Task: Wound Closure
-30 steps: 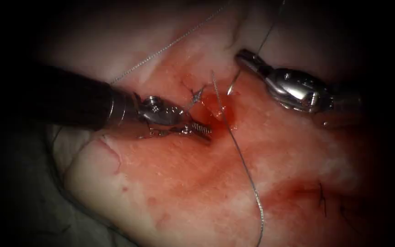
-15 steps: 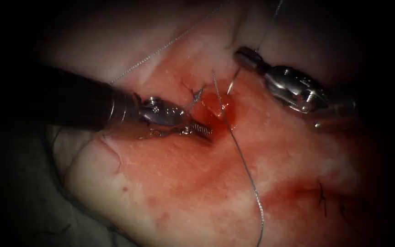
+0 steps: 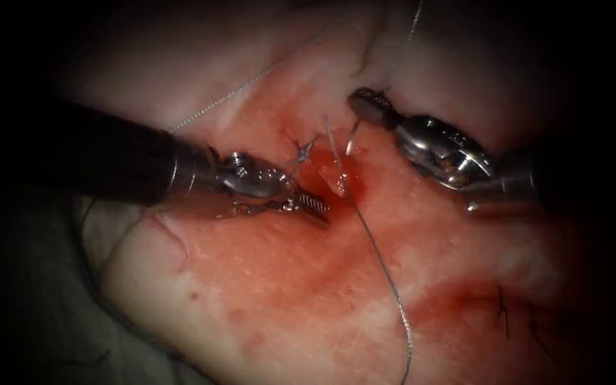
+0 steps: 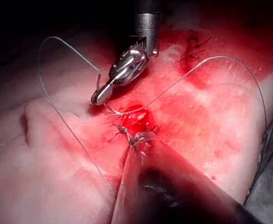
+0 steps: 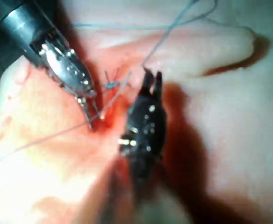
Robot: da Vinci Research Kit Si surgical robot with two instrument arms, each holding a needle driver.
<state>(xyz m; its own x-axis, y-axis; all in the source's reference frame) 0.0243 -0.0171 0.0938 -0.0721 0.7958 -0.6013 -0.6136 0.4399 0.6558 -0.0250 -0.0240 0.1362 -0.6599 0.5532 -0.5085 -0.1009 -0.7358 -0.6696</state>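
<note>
Nearest, thread [image 3: 393,296] trails across the tissue [image 3: 251,285] up into the cut [image 3: 333,175]. The left tool [image 3: 306,194] rests at the cut's left edge, fingers parted, grasping nothing discernible. Just right of the cut is the needle [image 3: 351,135], its long axis running near-to-far and its tip pointing nearward at the right edge; entry cannot be confirmed. Farther back, the right tool [image 3: 366,103] has its fingers clenched on the needle near its tail. Judgement: needle placement is in hand. A bite calls for the tip set square to the edge.
</note>
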